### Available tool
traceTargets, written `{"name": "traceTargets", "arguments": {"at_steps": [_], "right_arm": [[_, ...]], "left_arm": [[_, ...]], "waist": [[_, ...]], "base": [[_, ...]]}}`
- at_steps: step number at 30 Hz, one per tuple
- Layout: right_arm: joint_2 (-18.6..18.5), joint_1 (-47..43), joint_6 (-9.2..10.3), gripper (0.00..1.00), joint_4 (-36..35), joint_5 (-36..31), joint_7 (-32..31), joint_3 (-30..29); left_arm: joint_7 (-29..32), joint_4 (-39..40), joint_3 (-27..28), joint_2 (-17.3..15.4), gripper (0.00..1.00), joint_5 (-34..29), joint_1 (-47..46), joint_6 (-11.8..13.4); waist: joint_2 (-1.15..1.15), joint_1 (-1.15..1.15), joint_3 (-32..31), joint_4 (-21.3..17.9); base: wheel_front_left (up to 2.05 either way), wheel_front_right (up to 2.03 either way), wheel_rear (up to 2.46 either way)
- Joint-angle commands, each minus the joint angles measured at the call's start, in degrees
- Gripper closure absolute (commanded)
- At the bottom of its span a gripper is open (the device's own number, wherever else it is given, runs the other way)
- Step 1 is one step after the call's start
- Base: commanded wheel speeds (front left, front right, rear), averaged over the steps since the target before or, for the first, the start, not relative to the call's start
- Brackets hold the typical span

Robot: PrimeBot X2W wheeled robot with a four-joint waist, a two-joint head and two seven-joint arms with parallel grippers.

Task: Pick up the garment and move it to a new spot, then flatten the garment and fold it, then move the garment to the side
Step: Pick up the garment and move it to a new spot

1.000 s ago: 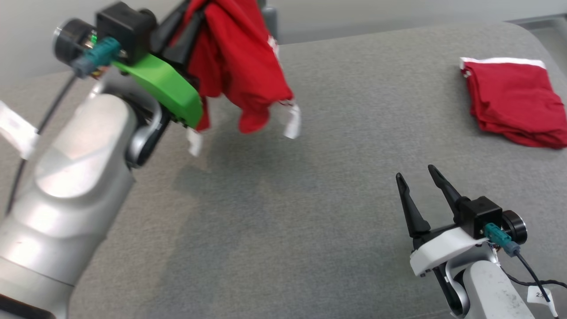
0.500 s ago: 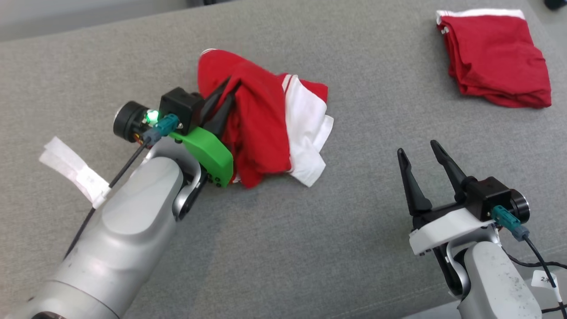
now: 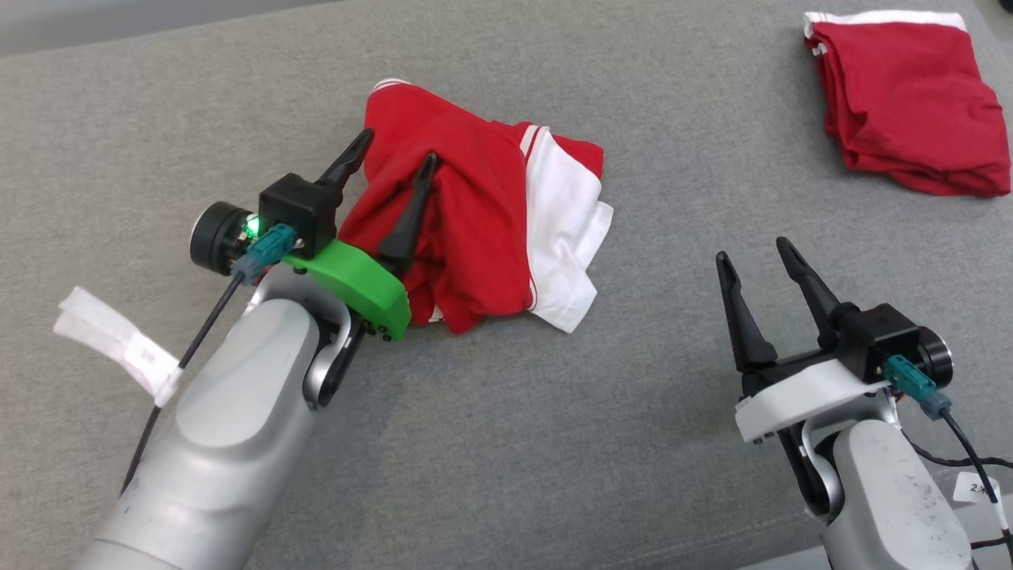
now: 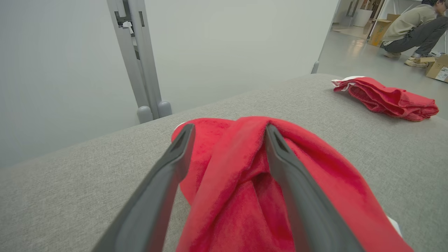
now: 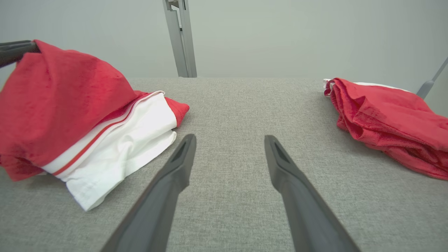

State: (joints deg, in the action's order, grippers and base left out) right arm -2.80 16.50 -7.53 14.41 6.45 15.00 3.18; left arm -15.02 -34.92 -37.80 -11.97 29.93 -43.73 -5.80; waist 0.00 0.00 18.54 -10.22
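On the grey worktop [image 3: 554, 443], the red-and-white garment [image 3: 475, 214] lies heaped, a red fold rising between the spread left fingers [image 3: 411, 206] (nothing pinched). The right fingers [image 3: 736, 317], also spread, hover well apart from it. The left wrist view adds a crouching person [image 4: 409, 24] beyond the folded red cloth [image 4: 385, 98].

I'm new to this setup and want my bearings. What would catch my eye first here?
A crumpled red and white garment lies left of the middle of the grey padded surface, with the left arm's jaws open and a fold of the cloth between them. A second red garment sits folded at the far right corner, and the right arm's jaws hover open over bare surface at near right.
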Motion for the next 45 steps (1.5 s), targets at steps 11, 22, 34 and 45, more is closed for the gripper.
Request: {"name": "traceTargets", "arguments": {"at_steps": [11,22,34,45], "right_arm": [[-0.19,-0.52,0.09,0.00,1.22,-1.82,0.25,-1.44],[-0.19,-3.72,0.09,0.00,2.48,0.54,0.25,-0.74],[-0.20,-8.40,0.09,0.00,2.61,3.32,0.25,-0.19],[-0.20,-10.55,0.09,0.00,3.82,3.05,0.25,-1.08]], "left_arm": [[-0.18,7.50,9.52,0.82,0.00,-3.22,11.88,-0.21],[-0.12,14.74,20.33,3.87,0.00,-3.99,27.19,0.26],[-0.12,20.65,31.29,6.85,0.00,-6.32,42.17,0.36],[-0.12,21.46,33.14,8.23,0.00,-7.22,45.45,-0.73]], "waist": [[0.00,0.00,-7.51,4.74],[0.00,0.00,-12.70,7.21],[0.00,0.00,-16.31,8.93],[0.00,0.00,-17.41,10.33]], "base": [[0.00,0.00,0.00],[0.00,0.00,0.00],[0.00,0.00,0.00],[0.00,0.00,0.00]]}}
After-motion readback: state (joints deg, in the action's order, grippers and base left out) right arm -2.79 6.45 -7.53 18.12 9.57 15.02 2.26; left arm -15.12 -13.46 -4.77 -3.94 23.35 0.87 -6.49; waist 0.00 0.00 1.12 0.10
